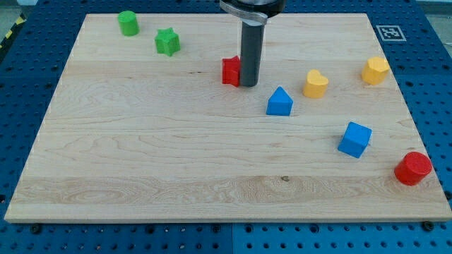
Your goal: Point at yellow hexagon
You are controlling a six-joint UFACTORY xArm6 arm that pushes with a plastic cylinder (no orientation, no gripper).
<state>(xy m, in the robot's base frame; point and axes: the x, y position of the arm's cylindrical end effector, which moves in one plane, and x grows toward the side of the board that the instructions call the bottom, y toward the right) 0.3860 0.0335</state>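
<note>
Camera view: no hand is fitted; my tip [249,85] is seen touching the red block [230,71], well apart from the yellow hexagon [376,70] near the worktop's [141,162] right edge.

On the board [141,162] we count eight blocks, in pairs by colour. Two are green: a cylinder [128,22] and a star [167,41]. Two are red: one [230,70] of unclear shape and a cylinder [412,168]. Two are blue: a house shape [280,101] and a cube [354,139]. Two are yellow: a heart [316,83] and a hexagon [376,70].
</note>
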